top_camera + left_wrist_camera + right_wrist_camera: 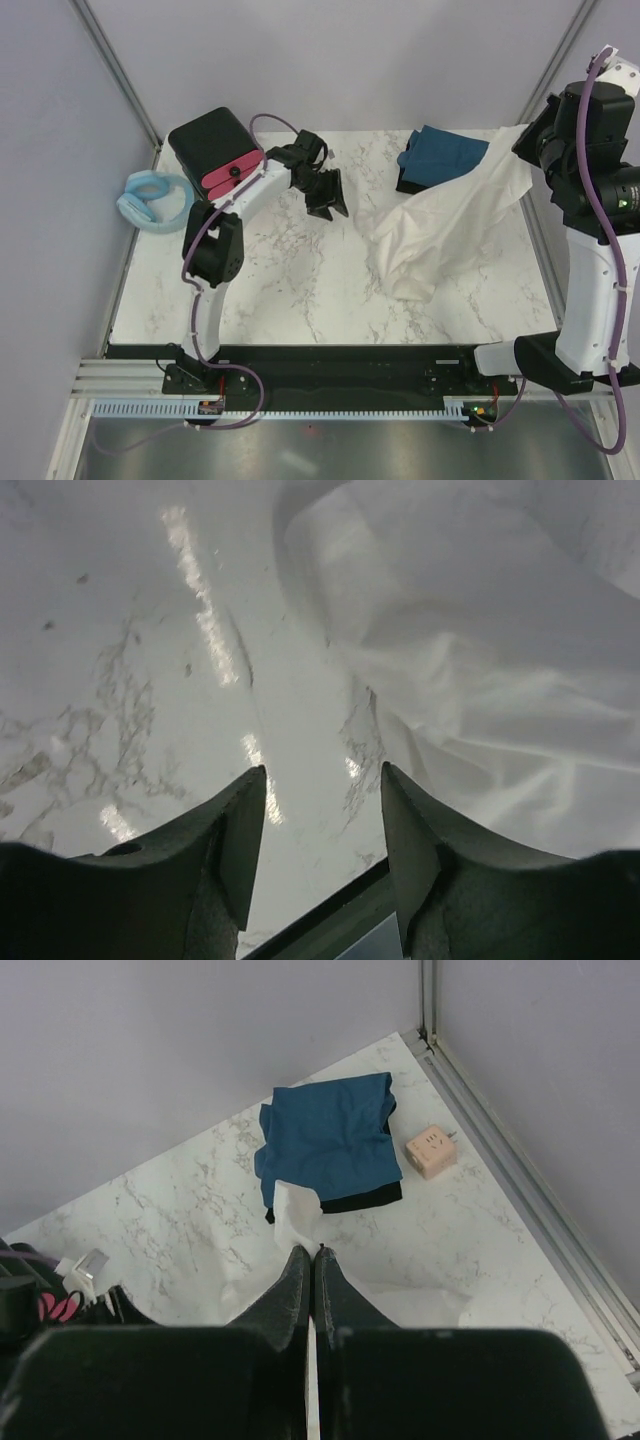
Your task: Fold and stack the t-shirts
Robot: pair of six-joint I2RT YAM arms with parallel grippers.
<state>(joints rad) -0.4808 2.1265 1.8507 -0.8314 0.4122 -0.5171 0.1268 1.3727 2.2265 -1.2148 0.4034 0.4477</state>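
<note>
Left arm: the arm reaches forward from its base at the near-left corner. The elbow is raised and the forearm angles toward the far centre of the worktop (pixel 290 290). The left tool (pixel 325 195) hangs low over the marble surface with its jaws apart. Only bare worktop shows between the fingers (pixel 235 830). The tool is just beside the left edge of the cream-white shirt (pixel 440 230) and is not touching it.

Right arm: the arm stands nearly upright at the right edge of the worktop, with the wrist held high above the far-right corner. The right tool (pixel 313 1252) points mostly sideways with its jaws pressed together on a pinch of the cream-white shirt. White cloth emerges directly at the fingertips.

Cream-white shirt: one end hangs from the right tool and the other end rests crumpled on the worktop at centre right. The long axis runs diagonally, from the raised far-right point down to the near-left. The cloth is unfolded and creased.

Teal-blue shirt (pixel 445 160): it lies folded flat at the far right of the worktop, with its longer side roughly across the worktop. A dark layer shows beneath its near edge. In the top view the hanging white cloth covers its right side.

Other items: a black box with a pink drawer (pixel 210 140) stands at the far-left corner. Pale blue headphones lie at the left edge. A small peach cube (pixel 432 1152) sits just beside the teal-blue shirt.
</note>
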